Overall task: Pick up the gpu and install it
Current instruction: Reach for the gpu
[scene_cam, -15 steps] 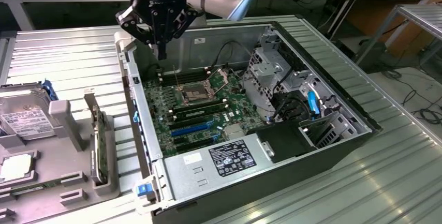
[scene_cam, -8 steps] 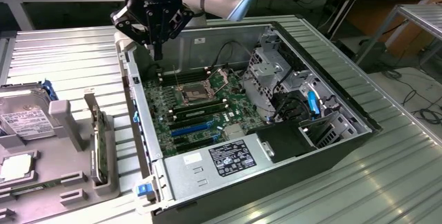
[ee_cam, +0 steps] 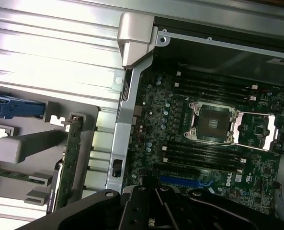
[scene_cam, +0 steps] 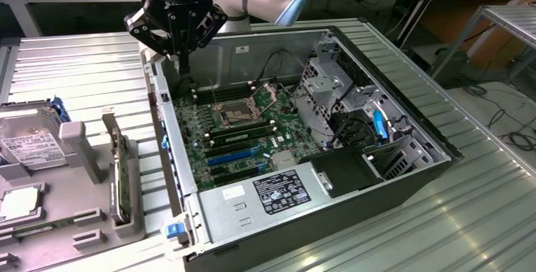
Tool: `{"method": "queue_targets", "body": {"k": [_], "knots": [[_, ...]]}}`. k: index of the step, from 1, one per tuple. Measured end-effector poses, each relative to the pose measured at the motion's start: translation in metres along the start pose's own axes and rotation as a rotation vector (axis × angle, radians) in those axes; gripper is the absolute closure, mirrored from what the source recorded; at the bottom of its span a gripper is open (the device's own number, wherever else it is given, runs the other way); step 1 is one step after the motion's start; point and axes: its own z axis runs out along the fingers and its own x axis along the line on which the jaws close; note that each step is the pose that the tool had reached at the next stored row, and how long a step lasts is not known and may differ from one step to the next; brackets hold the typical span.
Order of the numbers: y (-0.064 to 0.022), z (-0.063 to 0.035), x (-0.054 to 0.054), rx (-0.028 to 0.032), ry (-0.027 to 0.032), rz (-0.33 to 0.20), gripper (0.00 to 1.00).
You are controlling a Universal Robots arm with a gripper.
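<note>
The claw (scene_cam: 182,57) hangs pinched shut, gripping nothing, above the far left corner of the open computer case (scene_cam: 226,212), its tips just over the case wall. Below it lies the motherboard (scene_cam: 251,127). The wrist view looks straight down on its open processor socket (ee_cam: 212,125) and blue slot (ee_cam: 189,182). The gpu (scene_cam: 120,171) stands on edge in a grey holder (scene_cam: 84,152) on the table (scene_cam: 75,65), to the exterior view's left of the case and well apart from the claw. The exterior view also takes in a hard drive (scene_cam: 29,140) further left.
</note>
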Motion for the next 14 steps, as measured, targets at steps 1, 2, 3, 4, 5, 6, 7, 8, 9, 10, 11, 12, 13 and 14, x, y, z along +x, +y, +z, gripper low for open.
{"method": "queue_targets", "body": {"k": [1, 2, 3, 4, 5, 6, 7, 8, 9, 10, 11, 12, 13, 14], "knots": [[0.0002, 0.0000, 0.002, 0.0000, 0.0000, 0.001, 0.89], [0.0006, -0.0001, 0.004, 0.0000, -0.0001, 0.002, 0.89], [0.0008, -0.0001, 0.005, 0.0001, -0.0001, 0.003, 0.89], [0.0009, -0.0001, 0.006, 0.0000, -0.0002, 0.003, 0.89], [0.0013, -0.0001, 0.008, 0.0001, -0.0002, 0.004, 0.89], [0.0015, -0.0001, 0.009, 0.0001, -0.0002, 0.005, 0.89], [0.0016, -0.0001, 0.010, 0.0001, -0.0002, 0.006, 0.89], [0.0017, -0.0001, 0.010, 0.0001, -0.0003, 0.006, 0.89], [0.0018, -0.0002, 0.011, 0.0001, -0.0003, 0.007, 0.89], [0.0020, -0.0002, 0.012, 0.0002, -0.0003, 0.007, 0.89], [0.0022, -0.0002, 0.014, 0.0002, -0.0004, 0.008, 0.89], [0.0023, -0.0002, 0.015, 0.0003, -0.0004, 0.009, 0.89], [0.0025, -0.0002, 0.015, 0.0002, -0.0004, 0.010, 0.89], [0.0026, -0.0002, 0.016, 0.0002, -0.0005, 0.011, 0.89]]}}
